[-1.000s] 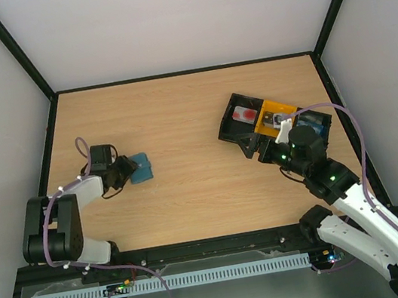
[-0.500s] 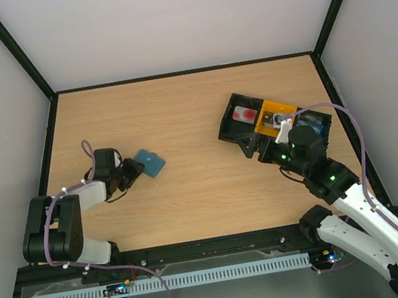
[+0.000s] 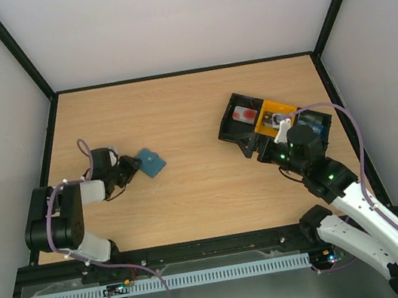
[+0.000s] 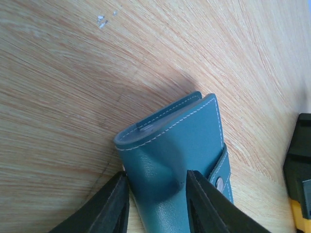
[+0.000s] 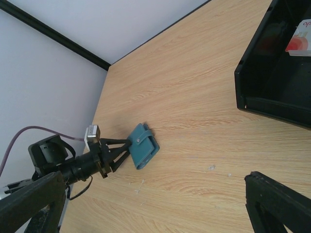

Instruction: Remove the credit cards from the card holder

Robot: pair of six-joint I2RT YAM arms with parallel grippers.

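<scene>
Top view, card holder: the teal card holder (image 3: 152,163) is at the left side of the counter (image 3: 191,104), well apart from the black-and-yellow tray (image 3: 227,127) at the right.
Top view, left gripper: the left gripper (image 3: 129,170) reaches in low from the left, and its jaws are closing around the near edge of the card holder.
Top view, right gripper: the right gripper (image 3: 253,144) hangs at the near side of the tray, far from the card holder.
Left wrist view, grip: the jaws are still closing around the near part of the closed card holder (image 4: 180,150), and the leather is not dented.
Left wrist view, snap tab: the snap tab (image 4: 219,180) looks fastened, and no card shows.
Left wrist view, first risk: I judge the pinch will be narrow and on soft leather, so the card holder can twist or slide out if it is lifted or turned quickly.
Left wrist view, second risk: with the tab fastened, a hard squeeze would probably press the pockets flat and keep the cards inside.
Right wrist view, jaws: the right gripper (image 5: 155,194) has its jaws wide apart, with nothing between them.
Right wrist view, card holder: the card holder (image 5: 144,145) sits tilted at the tip of the left gripper (image 5: 120,151); I cannot tell if its far end touches the counter.
Right wrist view, risk: the right arm has a long way to cross. If the card holder shifts, the jaws may miss the tab or push the holder out of the left grip. The tray wall (image 5: 262,82) is close, so a careless start may bump it.
</scene>
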